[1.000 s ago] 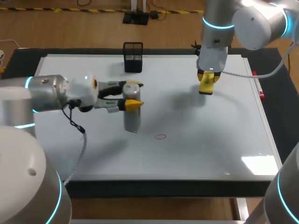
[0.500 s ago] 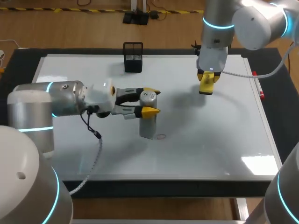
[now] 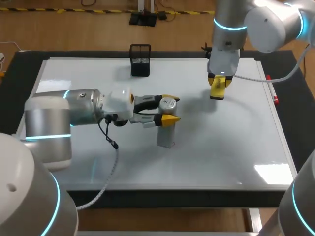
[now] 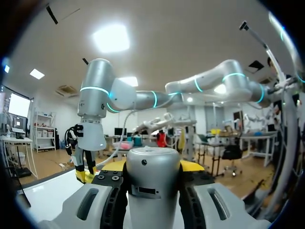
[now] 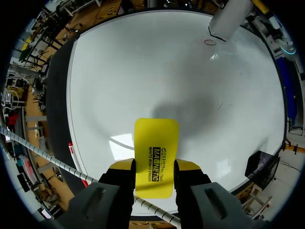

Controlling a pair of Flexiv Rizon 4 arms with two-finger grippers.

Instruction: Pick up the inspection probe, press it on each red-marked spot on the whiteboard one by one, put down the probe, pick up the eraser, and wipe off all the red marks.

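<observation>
Sliding rightward since the earlier frames, my left gripper (image 3: 170, 109) now sits at the centre of the head view, both yellow-tipped fingers clamped on the upright silver inspection probe (image 3: 166, 133). The probe's foot is low over the whiteboard (image 3: 236, 142); I cannot tell whether it touches. In the head view the probe hides the red mark. From the right wrist, one small red ring (image 5: 209, 42) shows just beside the probe's foot, well ahead of that gripper. My right gripper (image 3: 219, 84) hangs at the upper right of the head view, fingers closed on the yellow eraser (image 5: 156, 143). A black mesh holder (image 3: 140, 60) stands at the upper middle-left. I judge the probe pickup done and the pressing under way; setting the probe down and wiping remain.
</observation>
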